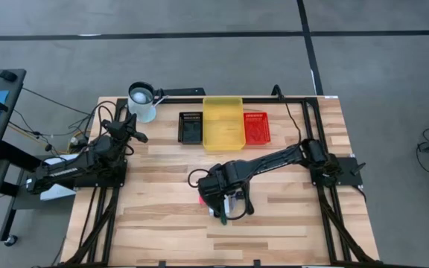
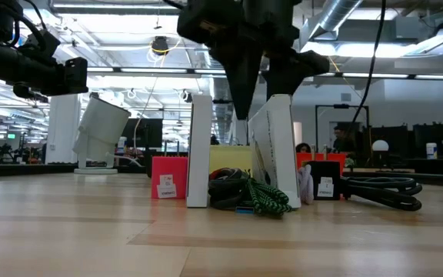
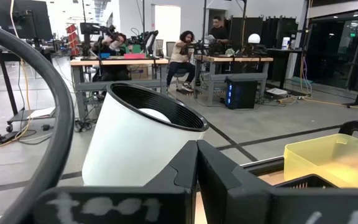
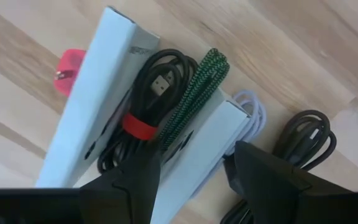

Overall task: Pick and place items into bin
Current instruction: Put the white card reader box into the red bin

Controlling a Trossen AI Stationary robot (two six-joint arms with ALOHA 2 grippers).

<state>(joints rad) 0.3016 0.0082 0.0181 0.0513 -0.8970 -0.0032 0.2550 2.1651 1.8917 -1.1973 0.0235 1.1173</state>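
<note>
The right gripper [image 4: 191, 171] hangs over the pile on the surface [image 1: 289, 223], fingers [image 4: 132, 180] spread above the green braided cable [image 4: 197, 93] and black coiled cable [image 4: 151, 87]; no writing legible. Left gripper [image 3: 196, 180] fingers pressed together beside the white cup [image 3: 135, 140]

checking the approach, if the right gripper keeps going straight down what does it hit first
Likely the right-hand white box, beside the green braided cable: the right gripper, fingers open, straddles it. Depth is unclear.
</note>
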